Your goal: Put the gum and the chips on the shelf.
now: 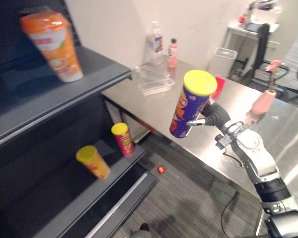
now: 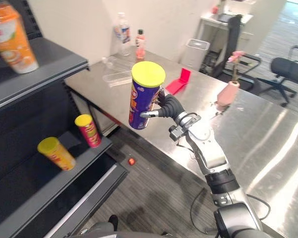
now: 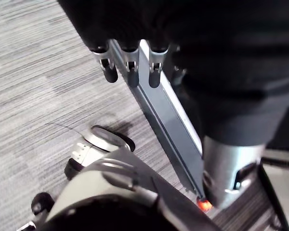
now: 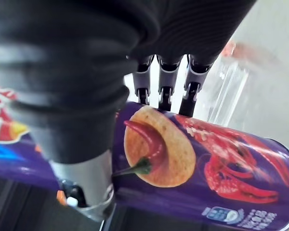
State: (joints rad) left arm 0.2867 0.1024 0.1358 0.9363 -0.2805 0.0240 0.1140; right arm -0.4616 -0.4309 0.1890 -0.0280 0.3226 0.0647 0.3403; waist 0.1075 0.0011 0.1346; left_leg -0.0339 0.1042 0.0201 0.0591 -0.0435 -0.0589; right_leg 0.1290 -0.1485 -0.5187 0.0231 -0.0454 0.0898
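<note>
Between the table (image 1: 154,106) edge and the shelf (image 1: 97,74), the purple chips can (image 1: 188,106) with its yellow lid is held in the air, slightly tilted and clear of both. The right hand (image 2: 170,106) is clamped round its middle, the fingers (image 4: 164,91) curled over one side and the thumb pressed against the other. On the shelf's upper board an orange tub (image 1: 53,44) is seen standing; it may be the gum, though it is too blurred to be sure. A red can (image 1: 123,139) and an orange can (image 1: 93,161), both yellow-lidded, are set apart on the lower board. The left hand (image 3: 129,67) is hung over the grey floor (image 3: 38,96) by the shelf's foot, its fingers straight and relaxed.
</note>
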